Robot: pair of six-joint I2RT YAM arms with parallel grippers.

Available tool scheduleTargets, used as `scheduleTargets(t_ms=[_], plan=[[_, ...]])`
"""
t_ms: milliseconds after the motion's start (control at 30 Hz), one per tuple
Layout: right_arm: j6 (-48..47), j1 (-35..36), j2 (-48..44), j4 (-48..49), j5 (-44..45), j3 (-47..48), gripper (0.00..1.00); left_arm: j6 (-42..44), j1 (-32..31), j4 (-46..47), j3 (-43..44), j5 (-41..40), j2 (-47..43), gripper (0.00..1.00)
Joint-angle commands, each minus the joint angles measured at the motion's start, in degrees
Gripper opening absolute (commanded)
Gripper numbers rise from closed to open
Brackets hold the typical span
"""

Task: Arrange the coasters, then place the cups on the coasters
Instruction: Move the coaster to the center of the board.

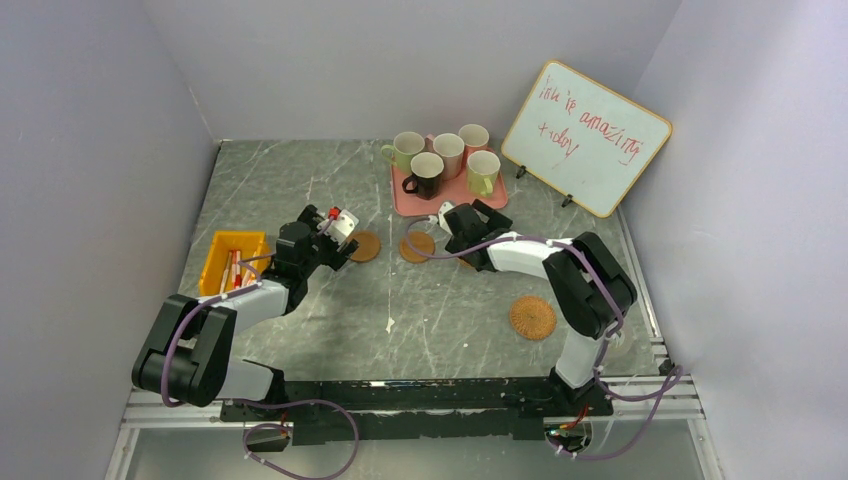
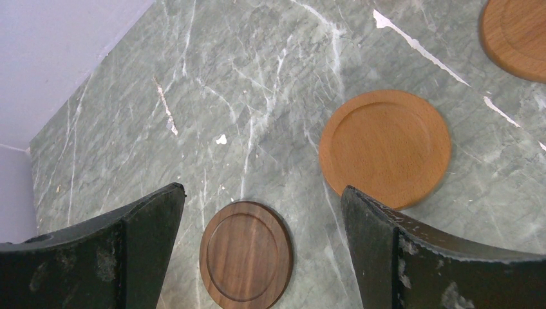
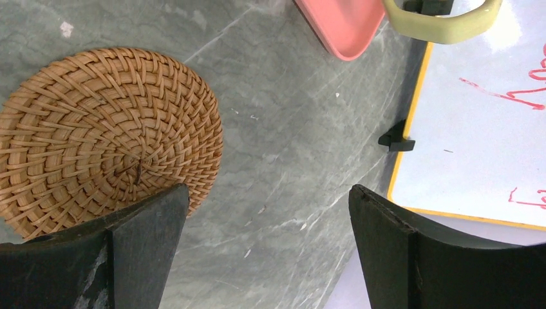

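Note:
Several cups stand on the pink tray at the back; one is dark brown. My left gripper is open above a dark brown coaster, which lies on the table between its fingers, untouched. Two orange-tan coasters lie just beyond it, seen from above as discs. My right gripper is open and empty over bare table, with a woven coaster beside its left finger. The same woven coaster lies near the right arm.
A yellow bin holding small items sits at the left. A whiteboard leans at the back right, near the tray corner and a pale green cup. Walls enclose the table on three sides.

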Motion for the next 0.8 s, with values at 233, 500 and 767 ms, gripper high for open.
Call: scheduleTargets(t_ms=[233,500,767], plan=[[1.8,-0.3,2.3,4.0,-0.1,-0.1,1.00,-0.3,0.3,2.4,-0.3,0.0,-1.5,0.96],[1.7,-0.3,2.0,5.1,0.0,-0.4,1.00,-0.3,0.2,2.3,-0.3,-0.1,-1.4,0.96],[1.6,-0.2,1.4,6.6,0.4,-0.8,1.00,-0.3,0.2,2.3,-0.3,0.0,-1.4,0.96]])
